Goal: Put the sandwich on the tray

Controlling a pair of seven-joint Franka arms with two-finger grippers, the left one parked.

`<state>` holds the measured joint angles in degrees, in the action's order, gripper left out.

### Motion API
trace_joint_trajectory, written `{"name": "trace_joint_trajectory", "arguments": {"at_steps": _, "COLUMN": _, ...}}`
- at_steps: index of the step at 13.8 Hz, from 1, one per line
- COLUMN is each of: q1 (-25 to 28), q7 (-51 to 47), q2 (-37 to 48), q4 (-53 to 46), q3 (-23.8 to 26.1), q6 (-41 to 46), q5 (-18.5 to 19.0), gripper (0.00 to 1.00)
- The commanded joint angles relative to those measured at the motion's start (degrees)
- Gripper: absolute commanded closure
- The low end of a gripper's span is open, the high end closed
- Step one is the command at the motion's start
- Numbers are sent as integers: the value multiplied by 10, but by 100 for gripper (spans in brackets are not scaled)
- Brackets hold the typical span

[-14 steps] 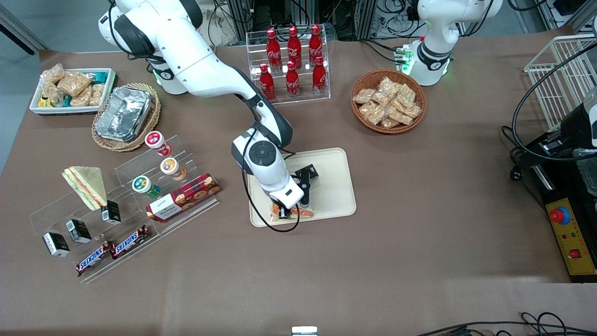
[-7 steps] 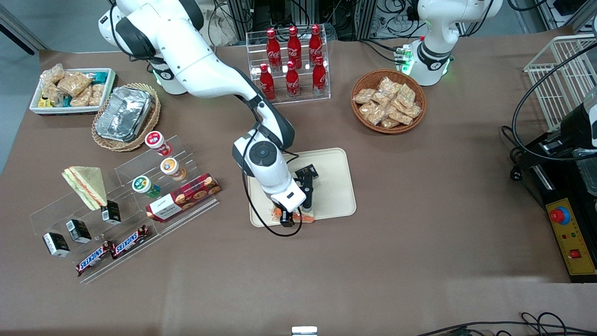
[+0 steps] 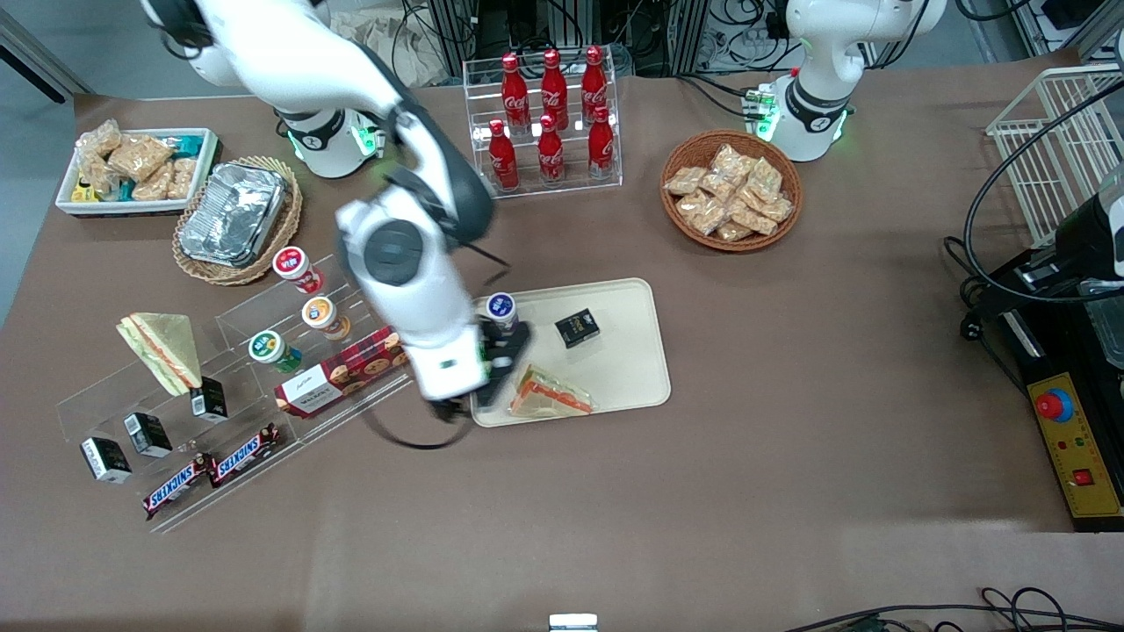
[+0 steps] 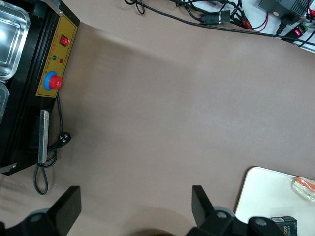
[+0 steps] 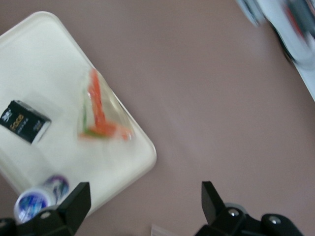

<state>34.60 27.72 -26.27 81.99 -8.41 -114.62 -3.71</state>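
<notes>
One sandwich (image 3: 551, 394) lay flat on the tray (image 3: 628, 369), at the tray edge nearest the front camera, with its orange-red filling band facing that camera. The gripper (image 3: 457, 405) was apart from the sandwich, raised above the table just off the tray's corner toward the working arm's end. Its fingers (image 5: 66, 209) stood spread wide with nothing between them, as the right wrist view showed. In that view the sandwich (image 5: 100, 110) and the tray (image 5: 39, 64) lay below the gripper (image 5: 147, 211), clear of both fingers.

Two more items sat on the tray. A small black box (image 3: 577, 327) rested farther from the front camera than the sandwich, well apart from the gripper. A blue-lidded cup (image 3: 501, 309) stood at the tray corner nearest the gripper's wrist.

Next to the gripper, toward the working arm's end, a red plaid biscuit box (image 3: 344, 370) lay on a clear acrylic stand (image 3: 228, 386). Three lidded cups (image 3: 302, 309) stood on the same stand, farther from the front camera than the gripper. Another sandwich (image 3: 163, 348), with a broad tan bread face, leaned on the stand well apart from the gripper.
</notes>
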Motion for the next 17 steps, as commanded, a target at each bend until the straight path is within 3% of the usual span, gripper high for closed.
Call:
{"name": "trace_joint_trajectory", "arguments": {"at_steps": 1, "q1": -60, "q7": -39, "q2": 71, "q4": 26, "q3": 7, "q6": 93, "q5": -8, "gripper": 0}}
{"name": "trace_joint_trajectory", "arguments": {"at_steps": 3, "q1": -107, "q7": -43, "q2": 124, "q4": 56, "q3": 6, "q6": 169, "q5": -3, "gripper": 0}}
{"name": "trace_joint_trajectory", "arguments": {"at_steps": 7, "q1": -218, "q7": -45, "q2": 236, "q4": 166, "q3": 6, "q6": 178, "q5": 3, "gripper": 0}}
{"name": "trace_joint_trajectory", "arguments": {"at_steps": 9, "q1": -247, "q7": -46, "q2": 263, "q4": 179, "q3": -1, "q6": 185, "q5": 3, "gripper": 0}}
{"name": "trace_joint_trajectory", "arguments": {"at_steps": 12, "q1": -254, "q7": -60, "q2": 284, "q4": 169, "q3": -39, "q6": 231, "q5": 1, "gripper": 0}}
{"name": "trace_joint_trajectory", "arguments": {"at_steps": 15, "q1": -255, "q7": -212, "q2": 297, "q4": 155, "q3": -51, "q6": 251, "q5": 16, "gripper": 0}}
{"name": "trace_joint_trajectory", "arguments": {"at_steps": 17, "q1": -260, "q7": -215, "q2": 307, "q4": 155, "q3": -53, "q6": 257, "q5": 23, "gripper": 0}}
